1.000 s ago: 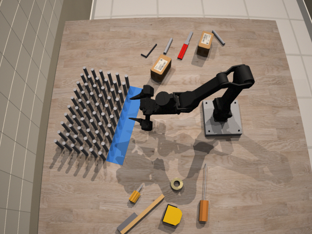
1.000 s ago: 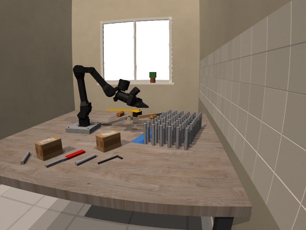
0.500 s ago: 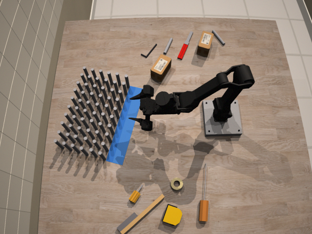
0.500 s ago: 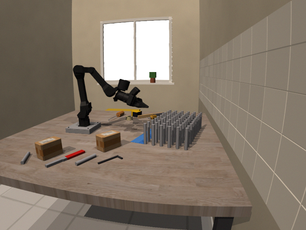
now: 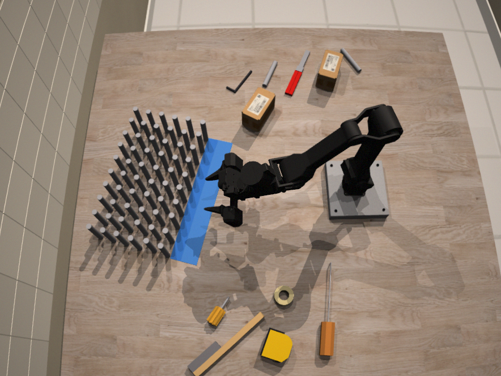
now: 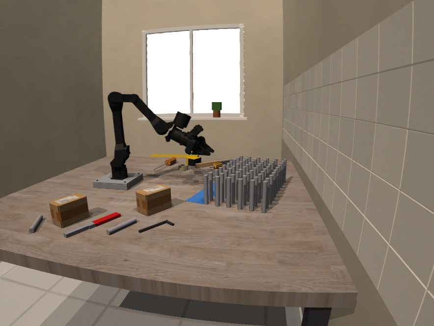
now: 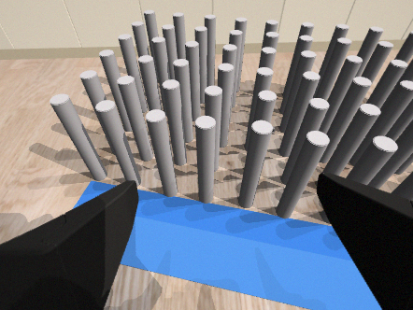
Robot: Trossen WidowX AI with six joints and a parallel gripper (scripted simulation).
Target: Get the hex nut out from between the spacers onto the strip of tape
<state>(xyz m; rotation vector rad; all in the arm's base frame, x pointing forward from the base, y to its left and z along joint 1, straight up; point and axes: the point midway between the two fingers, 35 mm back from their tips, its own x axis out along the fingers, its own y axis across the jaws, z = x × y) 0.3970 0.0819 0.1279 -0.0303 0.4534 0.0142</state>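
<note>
1. Where the wrist view is filled by the blue strip of tape (image 7: 243, 247) and standing spacers (image 7: 206, 159), the hand (image 5: 214, 193) is seen spread wide and empty.
2. No hex nut can be made out among the spacers.
3. Only from the top and exterior views is the hook pick (image 5: 327, 319) seen, far off on the desk (image 5: 404, 263).
4. Two cardboard boxes (image 5: 258, 106) are counted.

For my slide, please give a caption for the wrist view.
Open gripper hovering above blue tape strip, facing upright grey spacers.
</note>
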